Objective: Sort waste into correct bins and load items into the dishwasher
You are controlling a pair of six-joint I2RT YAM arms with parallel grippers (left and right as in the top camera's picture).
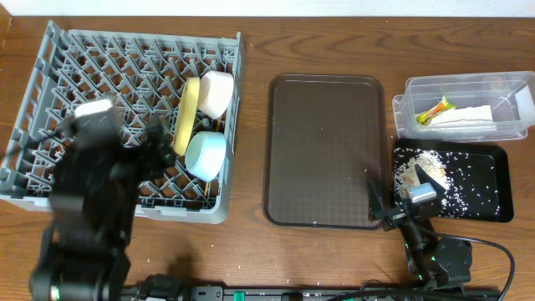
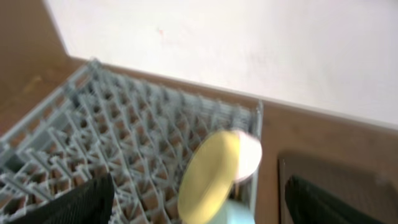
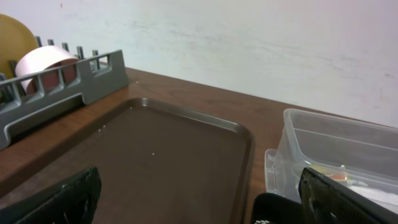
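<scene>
The grey dishwasher rack [image 1: 100, 92] fills the left of the table. In it a yellow plate [image 1: 185, 115] stands on edge beside a white bowl [image 1: 216, 92] and a light-blue bowl [image 1: 206, 155]. My left gripper [image 1: 161, 144] hovers over the rack just left of the plate [image 2: 208, 177], open and holding nothing. The clear tub [image 1: 464, 88] holds the snack wrapper [image 1: 436, 111] and white napkin [image 1: 470, 119]. Rice scraps [image 1: 414, 171] lie in the black tray [image 1: 493, 205]. My right gripper [image 1: 403, 192] stands open and empty at that tray's near-left corner.
A large dark brown serving tray [image 1: 326, 150] lies between the rack and the two bins, with a few white specks on it. A white wall runs behind the table. A black cable [image 1: 493, 251] trails from the right arm along the front edge.
</scene>
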